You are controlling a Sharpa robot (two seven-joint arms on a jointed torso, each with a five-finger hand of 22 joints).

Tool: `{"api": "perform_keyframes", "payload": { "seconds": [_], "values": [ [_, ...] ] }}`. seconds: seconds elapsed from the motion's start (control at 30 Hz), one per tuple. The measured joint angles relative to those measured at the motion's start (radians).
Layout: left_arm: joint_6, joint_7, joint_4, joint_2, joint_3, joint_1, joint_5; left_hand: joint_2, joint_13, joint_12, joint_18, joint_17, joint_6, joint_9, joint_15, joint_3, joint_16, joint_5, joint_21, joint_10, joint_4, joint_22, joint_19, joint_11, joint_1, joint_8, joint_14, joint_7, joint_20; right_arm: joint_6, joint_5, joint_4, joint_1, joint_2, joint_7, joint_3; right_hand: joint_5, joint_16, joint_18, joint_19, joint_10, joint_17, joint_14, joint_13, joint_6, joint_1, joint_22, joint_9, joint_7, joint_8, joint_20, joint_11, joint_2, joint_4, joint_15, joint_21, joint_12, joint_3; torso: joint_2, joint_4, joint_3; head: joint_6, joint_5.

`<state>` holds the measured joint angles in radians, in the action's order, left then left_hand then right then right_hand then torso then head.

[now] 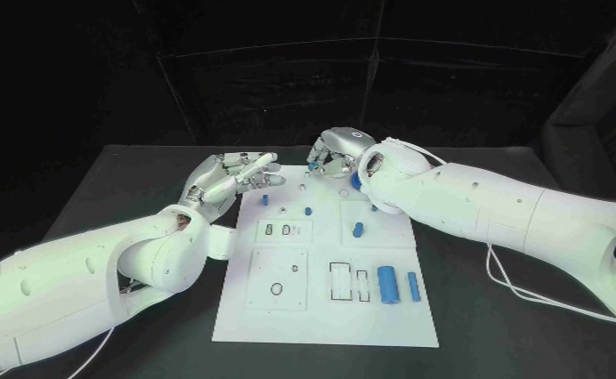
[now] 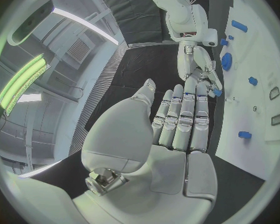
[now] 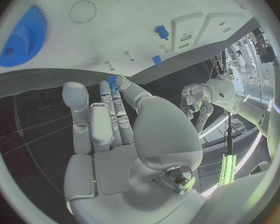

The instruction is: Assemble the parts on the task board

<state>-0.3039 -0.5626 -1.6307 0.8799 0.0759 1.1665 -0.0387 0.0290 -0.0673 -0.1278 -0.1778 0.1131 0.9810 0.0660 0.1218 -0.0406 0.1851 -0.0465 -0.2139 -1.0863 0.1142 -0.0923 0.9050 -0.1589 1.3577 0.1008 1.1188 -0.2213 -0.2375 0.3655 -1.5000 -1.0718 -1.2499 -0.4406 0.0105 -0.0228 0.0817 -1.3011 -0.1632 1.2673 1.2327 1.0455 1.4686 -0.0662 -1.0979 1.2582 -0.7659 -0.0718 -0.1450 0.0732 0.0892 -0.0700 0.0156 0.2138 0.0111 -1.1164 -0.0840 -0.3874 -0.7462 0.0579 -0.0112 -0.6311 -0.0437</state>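
Two hands at far end of task board (image 1: 328,308) on black counter (image 1: 128,183). Right hand (image 1: 336,155) over board's far edge, small blue part (image 3: 112,81) pinched at fingers' tips. Left hand (image 1: 234,176) just off board's left edge, fingers straight, side by side, holding nothing. Blue gear (image 3: 25,37) flat on board nr right hand. Other blue parts (image 1: 386,285) spread over board, one small one close to left hand.
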Motion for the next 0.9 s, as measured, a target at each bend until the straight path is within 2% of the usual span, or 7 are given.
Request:
{"api": "perform_keyframes", "payload": {
  "seconds": [0.27,0.47,0.9],
  "values": [
    [0.001,0.000,0.004,-0.006,0.000,0.000,0.000,0.000,0.000,0.000,0.000,0.000,0.000,0.000,0.000,0.000,0.000,0.000,0.000,0.000,0.000,0.001,0.000,0.000,0.000,0.000,0.000,0.000,0.000,-0.032,-0.009,0.044,0.000,0.055,0.028,0.000,0.000,0.000,0.000,0.000,-0.004,0.000,0.000,0.000,0.000,0.000,-0.001,0.001,0.000,-0.002,0.000,-0.003,0.000,-0.003,0.000,0.000,0.000,-0.003,-0.001,0.0004,0.0011,-0.004,0.004],
    [0.002,0.001,0.007,-0.010,0.000,0.001,0.000,0.004,0.000,0.000,0.000,0.001,0.000,0.000,0.000,0.000,0.000,0.000,0.000,0.000,0.000,0.001,0.000,0.000,-0.004,0.000,0.000,0.000,0.000,-0.058,-0.018,0.074,0.000,0.080,0.049,0.000,-0.006,0.000,0.000,0.000,-0.004,0.003,0.000,0.000,0.000,-0.007,-0.002,0.001,0.000,-0.002,0.000,-0.003,-0.006,-0.007,0.000,-0.006,0.000,-0.007,-0.001,0.0004,0.0013,-0.005,0.001],
    [0.006,0.004,0.006,-0.012,0.000,0.001,0.000,0.004,0.000,0.000,0.000,0.001,0.000,0.000,0.000,0.000,0.000,0.000,0.000,0.000,0.000,0.001,0.000,0.000,-0.004,0.000,0.000,0.000,0.000,-0.077,-0.068,0.089,0.000,0.094,0.096,0.000,-0.006,-0.005,0.000,0.000,-0.004,0.003,0.000,0.000,0.000,-0.007,-0.006,0.002,0.000,-0.004,0.000,-0.003,-0.006,-0.010,0.000,-0.006,0.000,-0.010,-0.001,0.0021,0.0020,-0.007,0.000]
  ]
}}
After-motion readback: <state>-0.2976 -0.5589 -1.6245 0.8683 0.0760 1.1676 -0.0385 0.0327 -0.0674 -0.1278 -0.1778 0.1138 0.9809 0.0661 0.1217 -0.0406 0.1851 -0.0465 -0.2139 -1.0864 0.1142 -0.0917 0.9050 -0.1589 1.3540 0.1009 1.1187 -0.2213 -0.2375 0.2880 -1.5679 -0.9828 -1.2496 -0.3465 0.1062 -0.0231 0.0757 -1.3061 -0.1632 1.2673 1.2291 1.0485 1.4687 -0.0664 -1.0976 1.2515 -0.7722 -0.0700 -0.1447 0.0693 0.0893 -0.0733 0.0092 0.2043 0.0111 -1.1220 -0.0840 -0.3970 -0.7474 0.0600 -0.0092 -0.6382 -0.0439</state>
